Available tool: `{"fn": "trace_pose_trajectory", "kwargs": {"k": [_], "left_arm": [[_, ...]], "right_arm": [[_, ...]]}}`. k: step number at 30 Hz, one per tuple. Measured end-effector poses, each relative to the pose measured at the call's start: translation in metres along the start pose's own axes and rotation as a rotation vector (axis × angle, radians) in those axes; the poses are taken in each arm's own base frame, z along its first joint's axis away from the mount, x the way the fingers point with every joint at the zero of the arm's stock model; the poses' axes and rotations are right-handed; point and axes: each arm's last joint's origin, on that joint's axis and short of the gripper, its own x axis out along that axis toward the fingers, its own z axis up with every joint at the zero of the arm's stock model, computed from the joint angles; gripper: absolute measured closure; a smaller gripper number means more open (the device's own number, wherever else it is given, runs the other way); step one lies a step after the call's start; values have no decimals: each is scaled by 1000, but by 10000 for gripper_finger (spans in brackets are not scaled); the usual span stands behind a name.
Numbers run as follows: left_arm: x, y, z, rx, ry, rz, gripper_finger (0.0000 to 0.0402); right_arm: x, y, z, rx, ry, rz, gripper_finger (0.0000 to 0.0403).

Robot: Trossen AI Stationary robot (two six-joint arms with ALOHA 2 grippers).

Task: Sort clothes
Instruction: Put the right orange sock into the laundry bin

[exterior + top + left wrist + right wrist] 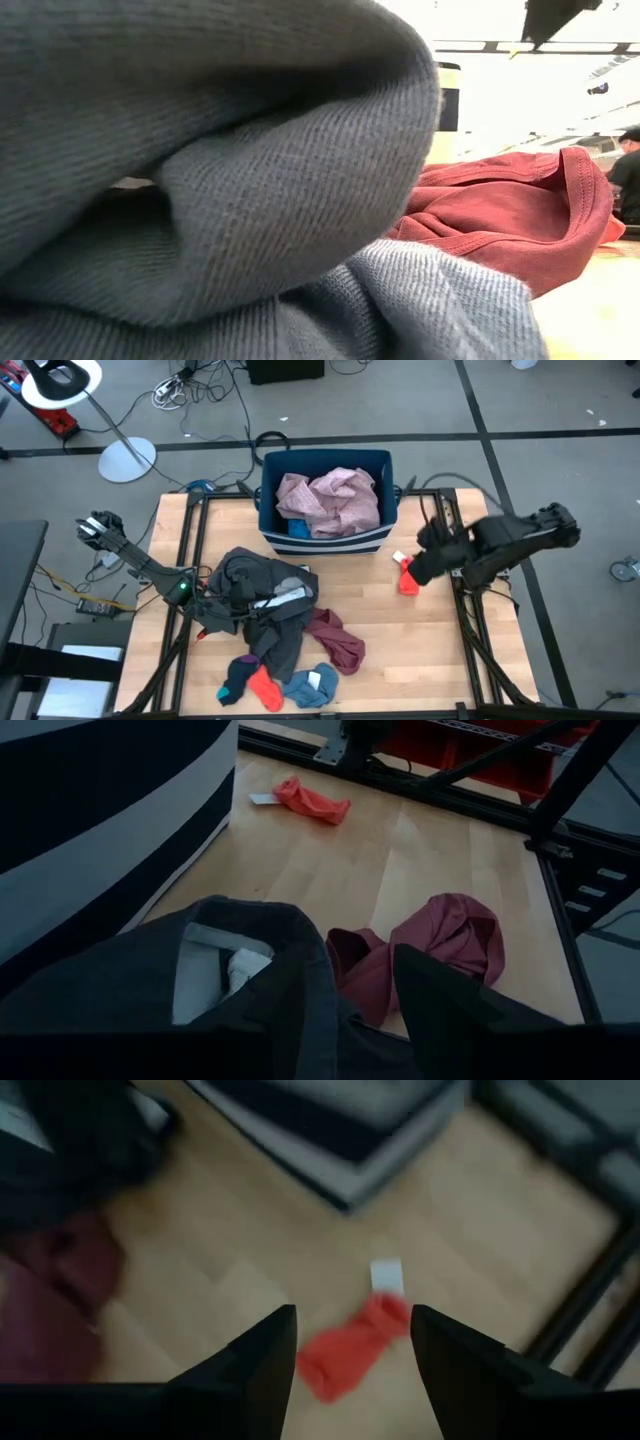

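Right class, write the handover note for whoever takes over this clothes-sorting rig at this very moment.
Right gripper: open, empty, above the orange-red sock lying on the table right of the blue bin.
Left gripper: open, over the dark grey garment in the main pile.
Done: pale pink clothes are in the bin.
Left: the dark pile, the maroon garment, and the small blue, orange and dark pieces at the table's front edge.

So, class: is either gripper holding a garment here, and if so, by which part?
Neither. The right gripper hangs open above the orange-red sock; the left gripper is open at the dark grey garment, gripping nothing visibly.
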Motion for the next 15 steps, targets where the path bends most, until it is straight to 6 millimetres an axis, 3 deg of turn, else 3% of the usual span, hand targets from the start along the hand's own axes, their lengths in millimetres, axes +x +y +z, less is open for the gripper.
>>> {"fn": "trace_pose_trajectory", "kwargs": {"k": [6,15], "left_arm": [[0,0,0,0,0,-1,245],[0,0,0,-5,-1,-1,245]], "right_arm": [[53,-4,-48,114,43,-58,205],[121,0,-88,194,80,-103,205]]}}
